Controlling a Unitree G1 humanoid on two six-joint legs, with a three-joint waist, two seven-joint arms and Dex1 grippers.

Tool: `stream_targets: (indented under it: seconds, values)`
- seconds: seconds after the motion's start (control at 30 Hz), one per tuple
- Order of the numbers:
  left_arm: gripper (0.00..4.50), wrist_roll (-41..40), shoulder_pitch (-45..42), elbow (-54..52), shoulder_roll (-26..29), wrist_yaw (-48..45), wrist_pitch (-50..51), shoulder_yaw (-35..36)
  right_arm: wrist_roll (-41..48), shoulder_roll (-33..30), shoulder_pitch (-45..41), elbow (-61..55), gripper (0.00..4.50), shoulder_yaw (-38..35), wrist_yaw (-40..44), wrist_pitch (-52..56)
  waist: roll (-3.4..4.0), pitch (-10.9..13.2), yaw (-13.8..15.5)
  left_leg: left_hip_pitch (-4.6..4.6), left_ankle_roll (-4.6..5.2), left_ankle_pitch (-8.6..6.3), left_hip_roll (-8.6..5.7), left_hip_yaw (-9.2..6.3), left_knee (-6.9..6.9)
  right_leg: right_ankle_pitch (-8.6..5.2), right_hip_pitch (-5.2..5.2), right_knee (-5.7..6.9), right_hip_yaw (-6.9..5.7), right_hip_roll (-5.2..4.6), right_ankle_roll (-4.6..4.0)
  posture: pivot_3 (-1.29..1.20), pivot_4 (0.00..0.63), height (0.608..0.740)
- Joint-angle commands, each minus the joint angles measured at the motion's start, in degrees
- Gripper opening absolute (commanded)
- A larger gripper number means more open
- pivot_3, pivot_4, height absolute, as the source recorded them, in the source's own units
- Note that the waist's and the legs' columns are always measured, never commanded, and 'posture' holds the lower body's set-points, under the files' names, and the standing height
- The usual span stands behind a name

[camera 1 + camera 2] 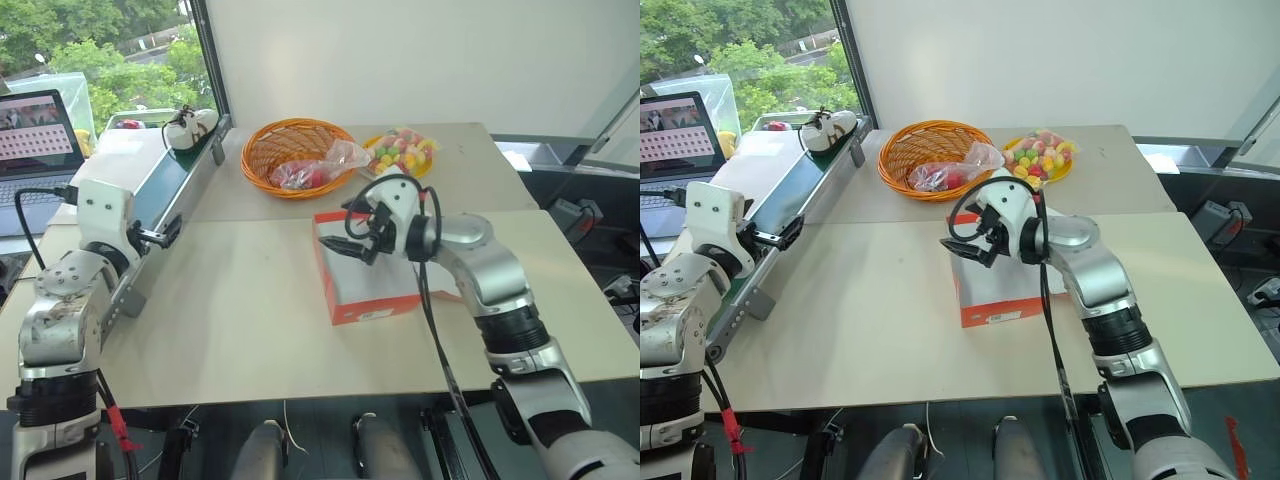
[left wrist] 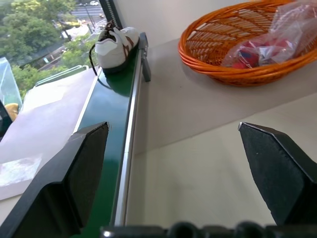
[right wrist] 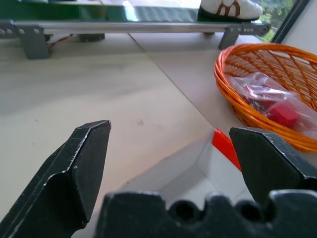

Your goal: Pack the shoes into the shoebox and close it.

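Beige table, white wall, window with trees.

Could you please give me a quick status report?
Both grippers open, empty: left gripper by conveyor, right gripper over open shoebox. Shoe at conveyor's far end. Path unobstructed.

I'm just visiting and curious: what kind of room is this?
Probably a robotics lab or test room: a small conveyor belt carrying a shoe, a laptop by the window, and pale tables with props.

The scene is brightly lit by daylight from the window; soft shadows are cast on the bench, and near fingers are rendered slightly blurred.
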Motion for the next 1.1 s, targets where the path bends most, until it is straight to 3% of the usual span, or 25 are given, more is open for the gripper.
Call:
stream_targets:
  seconds: [0.03, 0.37, 0.7, 1.1]
  values:
    - [4.5, -0.02, 0.32, 0.95, 0.04, 1.74, -2.69, 5.14, 1.23, 1.94, -2.62, -1.36, 4.49, -0.47, -0.38, 0.53, 0.0, 0.0, 0.03, 0.01, 0.0, 0.0, 0.0, 0.0, 0.0, 0.0, 0.0, 0.01, -0.01, 0.0, 0.0, 0.0, 0.15, 0.74]
    - [4.5, -2.32, 3.6, 13.89, 1.63, -5.37, -14.52, 11.82, 1.6, 4.23, -1.99, -4.75, 4.49, 0.23, 0.03, 3.59, 0.0, 0.0, 0.21, 0.03, -0.01, 0.0, -0.01, 0.0, 0.0, 0.01, -0.02, 0.01, -0.02, -0.03, -0.02, 0.0, 0.15, 0.74]
    - [4.5, -1.99, -0.78, 31.11, 4.13, -11.9, -24.5, 9.89, 1.56, 4.12, -0.36, -8.13, 4.49, -0.19, -0.79, 6.46, -0.04, -0.03, 0.19, 0.04, -0.04, 0.02, 0.0, -0.01, 0.0, 0.03, -0.01, 0.02, -0.06, -0.03, -0.05, 0.0, 0.15, 0.74]
    - [4.5, -0.97, -4.54, 41.49, 4.44, -13.38, -29.27, 7.37, 1.63, 2.46, 1.56, -11.77, 4.49, -1.06, -2.04, 8.88, -0.06, -0.04, 0.2, 0.05, -0.04, 0.02, 0.01, -0.01, 0.0, 0.04, -0.01, 0.04, -0.07, -0.02, -0.05, 0.0, 0.15, 0.74]
